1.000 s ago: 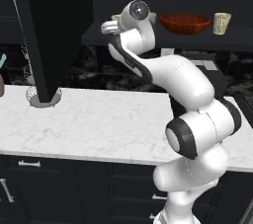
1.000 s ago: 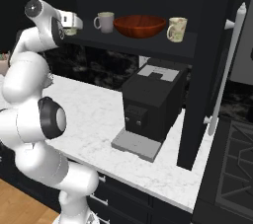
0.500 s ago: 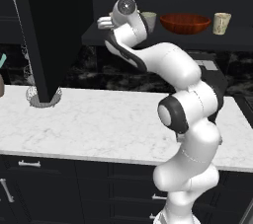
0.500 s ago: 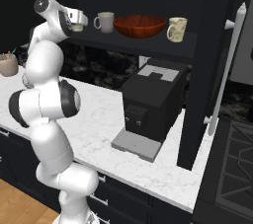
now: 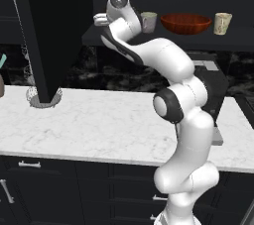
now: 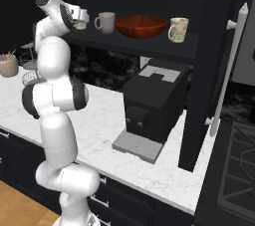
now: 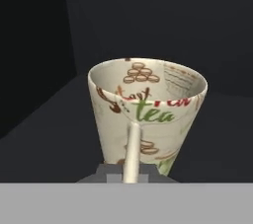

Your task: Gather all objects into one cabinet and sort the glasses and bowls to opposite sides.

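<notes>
My gripper (image 6: 78, 17) is shut on the handle of a cream mug (image 7: 148, 114) printed with "tea", at the left end of the black cabinet's shelf (image 6: 134, 46). In the left base view the gripper (image 5: 101, 19) sits just left of a greyish-white cup (image 5: 148, 22). The mug's pale handle (image 7: 132, 149) runs up its near wall. I cannot tell whether the mug touches the shelf. Right of the cup (image 6: 105, 22) stands the wide red-brown bowl (image 6: 141, 25), then a second mug (image 6: 178, 29). The bowl (image 5: 185, 23) and that mug (image 5: 222, 23) also show from the left.
A black coffee machine (image 6: 149, 105) stands on the marble counter (image 5: 89, 125) under the shelf. An open cabinet door (image 5: 49, 35) hangs left of the arm, and another door (image 6: 219, 65) with a pale handle hangs at the right. A small pot (image 6: 8, 64) sits far left.
The hand has carried the mug forward toward the shelf's left end, and the arm has straightened up. Cup, bowl and second mug have not moved.
</notes>
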